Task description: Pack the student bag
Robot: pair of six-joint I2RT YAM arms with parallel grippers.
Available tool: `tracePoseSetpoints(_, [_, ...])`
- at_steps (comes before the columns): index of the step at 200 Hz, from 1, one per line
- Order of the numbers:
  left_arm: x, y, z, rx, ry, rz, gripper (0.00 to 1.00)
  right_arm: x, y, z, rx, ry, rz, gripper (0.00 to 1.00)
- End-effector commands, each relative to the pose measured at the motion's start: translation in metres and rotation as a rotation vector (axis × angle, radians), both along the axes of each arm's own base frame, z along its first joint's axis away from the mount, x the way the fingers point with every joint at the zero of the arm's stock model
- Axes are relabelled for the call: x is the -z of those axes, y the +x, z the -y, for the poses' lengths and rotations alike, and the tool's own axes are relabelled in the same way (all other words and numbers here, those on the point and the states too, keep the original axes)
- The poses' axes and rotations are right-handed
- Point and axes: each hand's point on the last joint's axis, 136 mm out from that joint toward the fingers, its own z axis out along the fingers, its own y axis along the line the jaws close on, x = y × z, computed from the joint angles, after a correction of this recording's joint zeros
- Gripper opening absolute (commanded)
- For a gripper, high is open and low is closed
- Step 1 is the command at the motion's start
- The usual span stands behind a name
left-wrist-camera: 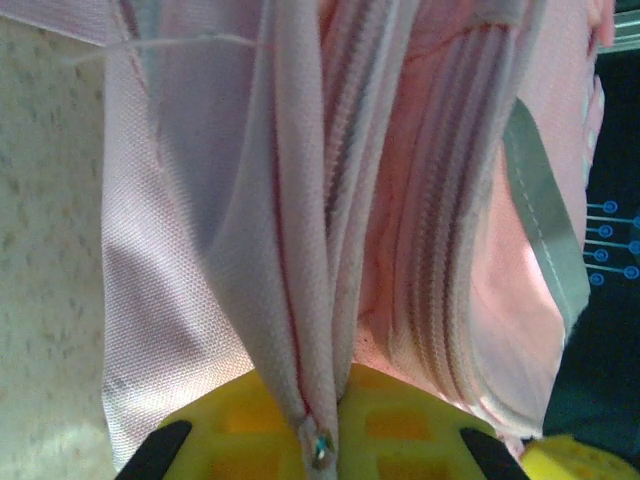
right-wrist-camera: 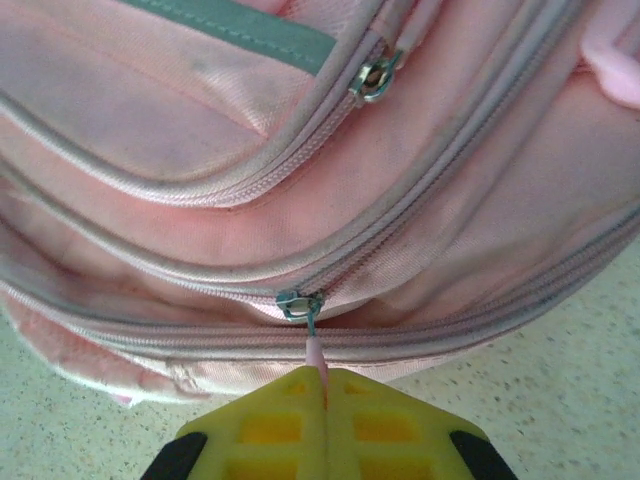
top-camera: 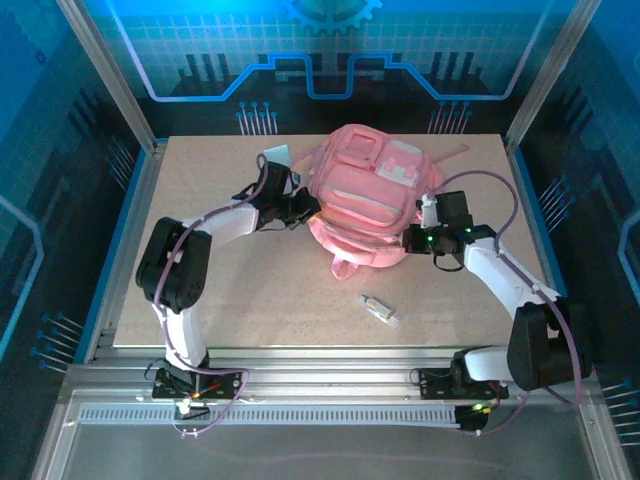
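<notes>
The student bag (top-camera: 365, 200) is a big pink backpack lying front-up at the table's back middle. At the bag's left side, my left gripper (top-camera: 305, 207) is shut on a fold of its pink fabric (left-wrist-camera: 290, 300) beside a zip; the fold runs down between the yellow fingers (left-wrist-camera: 400, 430). My right gripper (top-camera: 415, 238) is at the bag's lower right side. In the right wrist view it (right-wrist-camera: 325, 385) is shut on the pink pull tab (right-wrist-camera: 316, 352) of a zip slider (right-wrist-camera: 300, 303) on a front pocket seam.
A small clear tube-like item (top-camera: 380, 309) lies on the table in front of the bag. A white piece (top-camera: 277, 155) shows behind the left wrist. Metal frame posts (top-camera: 105, 75) stand at the table's back corners.
</notes>
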Motion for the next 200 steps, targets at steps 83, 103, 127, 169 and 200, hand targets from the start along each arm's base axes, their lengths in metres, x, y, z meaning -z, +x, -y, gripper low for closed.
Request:
tracePoseSetpoints(83, [-0.024,-0.004,-0.051,-0.266,-0.067,0.062,0.92,0.003,0.002,-0.119,-0.250,0.171,-0.037,0.00])
tracePoseSetpoints(103, [-0.014,-0.023,-0.038,-0.282,-0.120,0.026,0.90,-0.003,0.005,-0.136,-0.287,0.181,-0.027,0.00])
tracePoseSetpoints(127, [0.000,-0.033,-0.024,-0.295,-0.152,0.007,0.86,-0.009,0.004,-0.149,-0.317,0.195,-0.020,0.00])
tracePoseSetpoints(169, [0.026,-0.020,0.000,-0.264,-0.180,-0.030,0.56,-0.002,-0.009,-0.138,-0.313,0.142,-0.036,0.00])
tracePoseSetpoints(200, [0.028,-0.014,0.002,-0.244,-0.173,-0.005,0.11,0.015,-0.017,-0.103,-0.265,-0.001,-0.060,0.00])
